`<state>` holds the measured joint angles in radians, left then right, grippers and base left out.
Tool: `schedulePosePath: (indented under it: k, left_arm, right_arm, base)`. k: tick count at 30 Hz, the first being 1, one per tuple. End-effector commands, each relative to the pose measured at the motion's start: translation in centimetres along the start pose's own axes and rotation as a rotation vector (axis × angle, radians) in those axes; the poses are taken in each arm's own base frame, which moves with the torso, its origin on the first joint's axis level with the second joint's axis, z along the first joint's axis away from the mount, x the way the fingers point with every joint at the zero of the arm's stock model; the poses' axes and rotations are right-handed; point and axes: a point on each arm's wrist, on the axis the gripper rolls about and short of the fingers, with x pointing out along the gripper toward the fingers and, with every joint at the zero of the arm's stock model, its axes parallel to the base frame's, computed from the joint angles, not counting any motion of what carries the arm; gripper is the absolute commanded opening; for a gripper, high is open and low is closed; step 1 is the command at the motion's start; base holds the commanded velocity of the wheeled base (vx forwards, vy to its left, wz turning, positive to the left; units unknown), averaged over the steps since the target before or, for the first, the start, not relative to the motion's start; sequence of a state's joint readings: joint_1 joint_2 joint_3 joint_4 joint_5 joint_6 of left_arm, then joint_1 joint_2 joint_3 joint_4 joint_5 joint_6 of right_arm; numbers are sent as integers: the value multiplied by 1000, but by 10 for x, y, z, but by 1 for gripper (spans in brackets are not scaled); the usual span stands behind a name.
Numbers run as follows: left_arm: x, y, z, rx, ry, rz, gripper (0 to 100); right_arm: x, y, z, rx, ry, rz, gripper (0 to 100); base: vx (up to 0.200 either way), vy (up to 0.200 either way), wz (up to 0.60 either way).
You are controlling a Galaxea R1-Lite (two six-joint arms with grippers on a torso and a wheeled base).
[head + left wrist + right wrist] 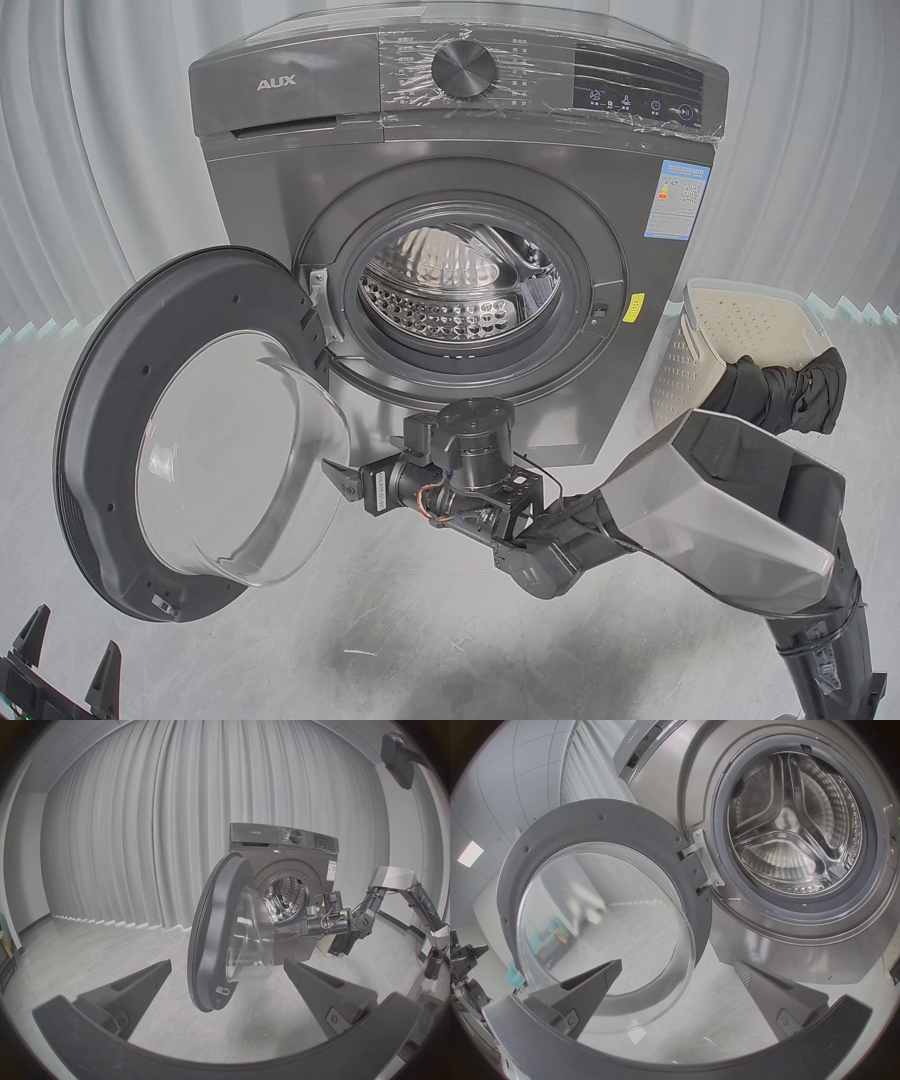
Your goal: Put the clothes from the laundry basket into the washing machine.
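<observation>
My right claw (pixel 677 982) hangs spread wide, with nothing between its fingers. It sits low in front of the washing machine (pixel 450 187), beneath the round opening, and points sideways at the open door (pixel 122 375). Its tips come close to the bulging glass bowl (pixel 234 450) of that door, though from the wrist I see a gap between them. My left claw (pixel 227 987) is spread too and grips nothing. It is held low over the floor (pixel 422 609) on my left, well apart from the machine and facing the door's outer edge. The door is swung out to my left on its hinge, and the steel drum (pixel 459 281) behind it shows its bare perforated wall and ribs. A round knob (pixel 463 68) sits on the panel at the top. The cream laundry basket (pixel 759 314), with its pierced sides, stands on the floor just beside the machine's front corner on my right. The clothes (pixel 797 394), a dark bundle, hang over the basket's near rim, and my right arm partly hides them. A pale pleated curtain (pixel 75 141) runs behind everything.
</observation>
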<state>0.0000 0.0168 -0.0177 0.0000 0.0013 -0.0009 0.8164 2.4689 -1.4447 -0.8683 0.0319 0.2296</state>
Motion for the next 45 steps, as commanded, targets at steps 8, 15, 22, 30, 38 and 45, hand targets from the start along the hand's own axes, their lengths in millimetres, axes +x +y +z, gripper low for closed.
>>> schedulePosePath:
  k: [8,15,22,30,38,45]
  left_arm:
    - [0,0,-5,1,2,0,100]
    - [0,0,-5,-1,1,0,100]
    - [0,0,-5,-1,2,0,100]
    - [0,0,-5,-2,2,0,100]
    - [0,0,-5,-2,2,0,100]
    - [0,0,-5,-2,1,0,100]
  right_arm:
    - [32,17,-24,-5,-8,-5,100]
    - [21,8,-12,20,-19,-34,100]
    - [-45,-21,51,3,-50,-139,100]
    - [-173,-54,86,-40,-84,-302,100]
    - [-277,-63,92,-48,-172,-431,100]
    - [-363,-49,87,-126,-273,-541,100]
  base:
    - [0,0,0]
    - [0,0,0]
    - [0,0,0]
    - [0,0,0]
    - [0,0,0]
    - [0,0,0]
